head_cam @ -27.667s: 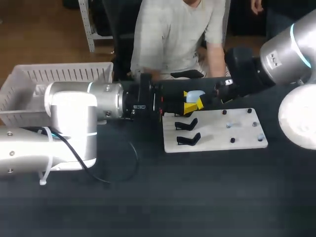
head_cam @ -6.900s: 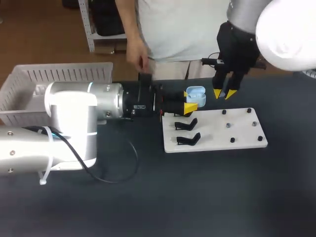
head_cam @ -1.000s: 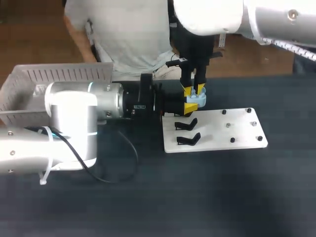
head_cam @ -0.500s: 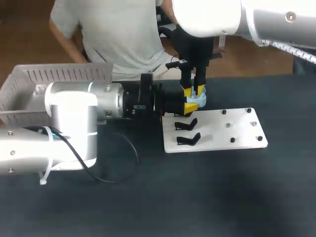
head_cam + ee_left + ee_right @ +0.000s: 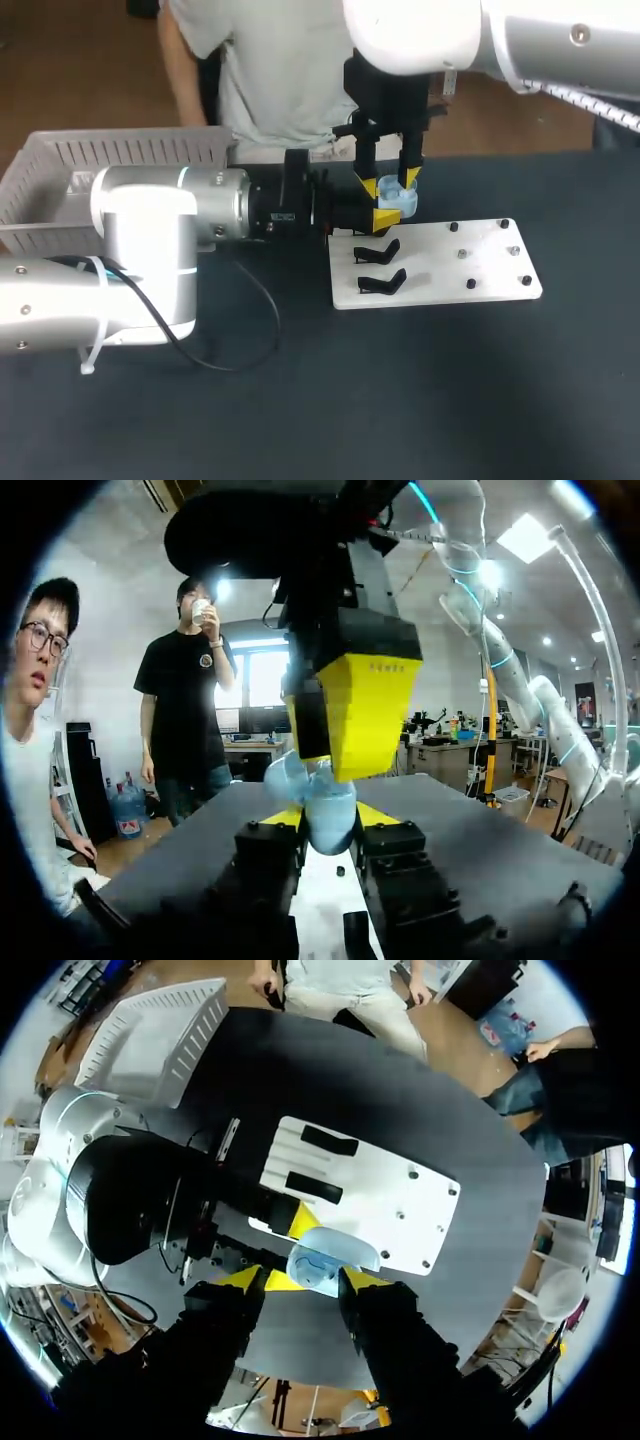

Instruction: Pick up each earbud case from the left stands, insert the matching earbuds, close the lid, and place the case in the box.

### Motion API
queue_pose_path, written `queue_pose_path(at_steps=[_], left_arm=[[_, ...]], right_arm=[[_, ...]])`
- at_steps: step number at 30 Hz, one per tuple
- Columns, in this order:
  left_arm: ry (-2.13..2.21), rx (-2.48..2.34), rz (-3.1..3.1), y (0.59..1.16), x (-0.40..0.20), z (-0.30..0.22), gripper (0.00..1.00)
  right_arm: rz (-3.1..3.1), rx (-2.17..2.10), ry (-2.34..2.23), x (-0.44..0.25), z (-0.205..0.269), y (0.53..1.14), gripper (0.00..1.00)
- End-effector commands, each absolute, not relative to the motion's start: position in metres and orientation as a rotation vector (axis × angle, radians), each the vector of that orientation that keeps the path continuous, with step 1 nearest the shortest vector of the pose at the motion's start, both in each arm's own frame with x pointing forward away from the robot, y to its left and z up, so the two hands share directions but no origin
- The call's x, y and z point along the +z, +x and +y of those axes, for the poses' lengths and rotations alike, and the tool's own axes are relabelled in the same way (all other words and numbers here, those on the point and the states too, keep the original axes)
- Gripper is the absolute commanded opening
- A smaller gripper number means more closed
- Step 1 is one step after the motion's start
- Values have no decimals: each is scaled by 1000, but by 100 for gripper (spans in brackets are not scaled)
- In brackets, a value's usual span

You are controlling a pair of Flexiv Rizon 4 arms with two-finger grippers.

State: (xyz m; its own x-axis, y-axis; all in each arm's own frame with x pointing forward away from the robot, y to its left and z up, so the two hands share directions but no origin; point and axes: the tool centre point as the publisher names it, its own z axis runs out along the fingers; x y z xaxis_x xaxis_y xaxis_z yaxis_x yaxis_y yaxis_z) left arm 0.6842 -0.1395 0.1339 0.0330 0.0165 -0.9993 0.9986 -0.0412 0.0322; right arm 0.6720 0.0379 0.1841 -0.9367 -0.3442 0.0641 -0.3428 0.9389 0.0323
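The left claw (image 5: 329, 818) is closed on the small light-blue plastic earbud case (image 5: 330, 1257), with one yellow tip against each side of it. It holds the case in the air above the far left corner of the flat white board (image 5: 480, 270). The left arm lies level across the black tabletop (image 5: 450, 400), entering from the left side. The right claw (image 5: 303, 1280) points straight down over the same case. Its fingers are spread, one yellow tip on each side of the case, and it grips nothing; whether either tip touches the case cannot be told. Half a second earlier the right claw's tips stood closer together, right at the case; they are now wider apart and sit slightly higher. The left claw and the case are in the same position as before. From these views it cannot be told whether the case lid is fully closed. Two curved black stands (image 5: 378, 251) sit one behind the other on the left part of the white board, just beneath the held case, both without a case. Small dark pegs stand on the right part of the board. A white slatted plastic basket (image 5: 120, 150) rests at the far left of the tabletop, well apart from the board. A thin black cable (image 5: 262, 330) loops on the tabletop near the left arm.
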Motion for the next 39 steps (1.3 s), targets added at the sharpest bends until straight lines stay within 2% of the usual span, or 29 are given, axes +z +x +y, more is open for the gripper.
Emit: queue_pose_path(at_steps=[1,4,6,8,23,39], left_arm=[[1264,-1204,1174,684,134,-140,0],[1264,-1204,1174,684,134,-140,0],[1264,-1204,1174,684,134,-140,0],[1264,-1204,1174,684,134,-140,0],[1264,-1204,1174,684,134,-140,0],[1264,-1204,1174,684,134,-140,0]], right_arm=[[-3039,-48,536,189,37,667,65],[-3054,-75,535,195,35,664,68],[-3076,-93,512,200,31,665,75],[-3101,-126,454,203,25,671,100],[-3214,-326,30,191,-22,731,100],[-3084,-305,58,164,-28,720,100]])
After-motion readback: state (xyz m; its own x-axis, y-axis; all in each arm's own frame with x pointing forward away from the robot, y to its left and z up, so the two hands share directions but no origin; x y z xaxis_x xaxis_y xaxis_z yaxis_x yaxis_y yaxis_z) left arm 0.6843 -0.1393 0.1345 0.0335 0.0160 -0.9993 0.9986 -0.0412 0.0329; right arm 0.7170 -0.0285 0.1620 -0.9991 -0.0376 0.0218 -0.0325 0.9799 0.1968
